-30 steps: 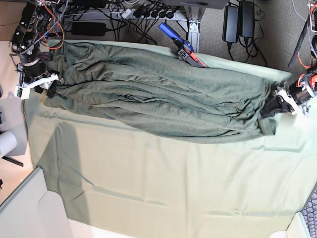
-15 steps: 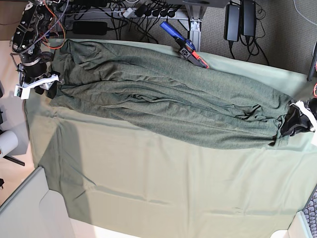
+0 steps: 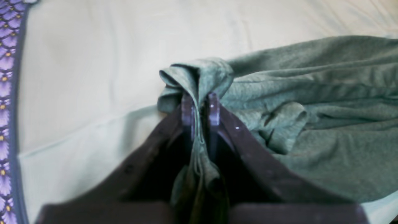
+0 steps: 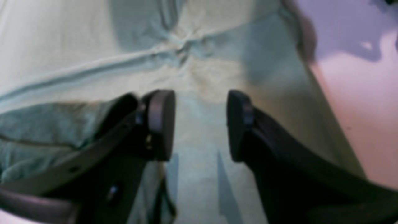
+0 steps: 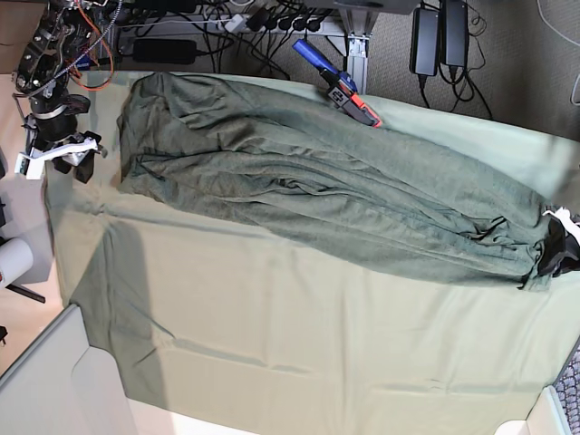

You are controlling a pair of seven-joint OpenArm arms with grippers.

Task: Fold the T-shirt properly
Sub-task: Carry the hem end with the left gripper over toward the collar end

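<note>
In the base view one T-shirt (image 5: 317,195) lies stretched across one pale mint table cloth (image 5: 299,344), running from the 10 o'clock corner to the 3 o'clock edge, rumpled in long folds. Two grippers show: the right gripper (image 5: 77,161) at 9 to 10 o'clock stands just beside the shirt's near end and apart from it, over the cloth's edge; the left gripper (image 5: 555,258) at 3 o'clock sits at the frame's edge with the shirt's far end bunched against it. One blue-handled clamp (image 5: 335,83) with a red tip lies at 12 o'clock, at the table's far edge, near the shirt's upper border. Against the earlier base frames, the shirt has been drawn toward 3 o'clock, its left end has come free of the right gripper, and the left gripper has slid nearly out of frame. In the left wrist view one left gripper (image 3: 200,107) is clamped tight on a gathered fold of the T-shirt (image 3: 311,124), fabric pinched between the two fingers (image 3: 214,107) and trailing back down between them; the rest of the shirt spreads toward 3 o'clock over the table cloth (image 3: 93,77). In the right wrist view, which is blurred, one right gripper (image 4: 199,124) stands spread apart with nothing between its two pads (image 4: 160,123), only bare table cloth (image 4: 199,74); the T-shirt (image 4: 37,130) lies at 8 to 9 o'clock, beside the left finger.
</note>
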